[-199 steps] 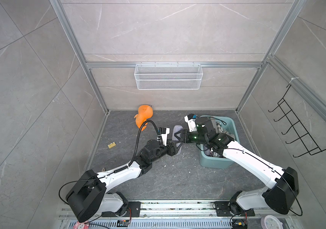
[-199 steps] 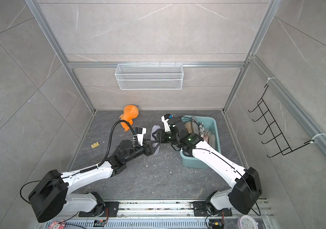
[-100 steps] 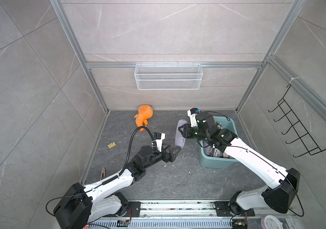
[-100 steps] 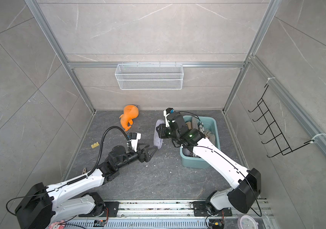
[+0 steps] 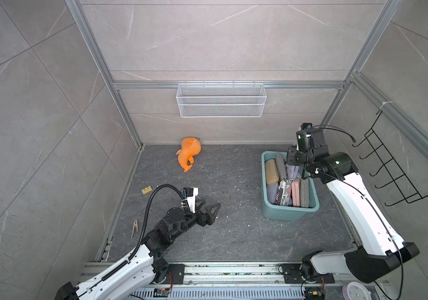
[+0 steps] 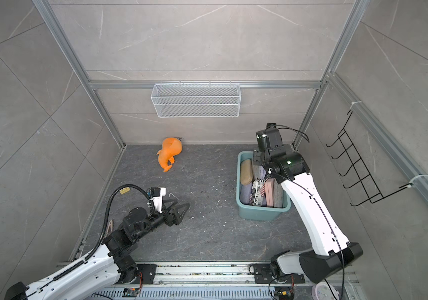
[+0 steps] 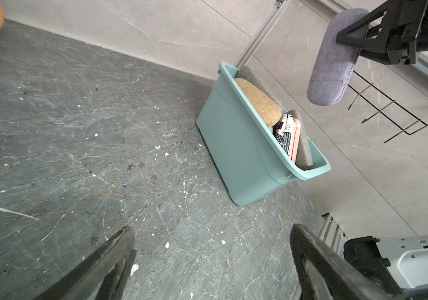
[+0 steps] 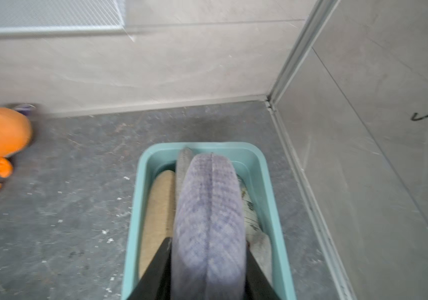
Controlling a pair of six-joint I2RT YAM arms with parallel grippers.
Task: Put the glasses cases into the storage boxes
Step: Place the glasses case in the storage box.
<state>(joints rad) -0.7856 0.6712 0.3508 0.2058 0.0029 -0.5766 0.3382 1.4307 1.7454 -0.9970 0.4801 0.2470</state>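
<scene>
Right claw (image 8: 207, 245) had carried the lilac-grey case (image 7: 331, 57), clamped on edge, above the far end of the teal tub (image 5: 289, 217). Having released it, left claw (image 5: 209, 206) had drawn back near-left, jaws wide. Only the drop seemingly remained.

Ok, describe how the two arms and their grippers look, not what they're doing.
Both arms are white shells with black joints. The left arm carries a ribbed black hose to a white wrist-camera mount; the right arm has thin black cables and a green light. The left gripper and right gripper have black, triangular open-frame fingers.
</scene>
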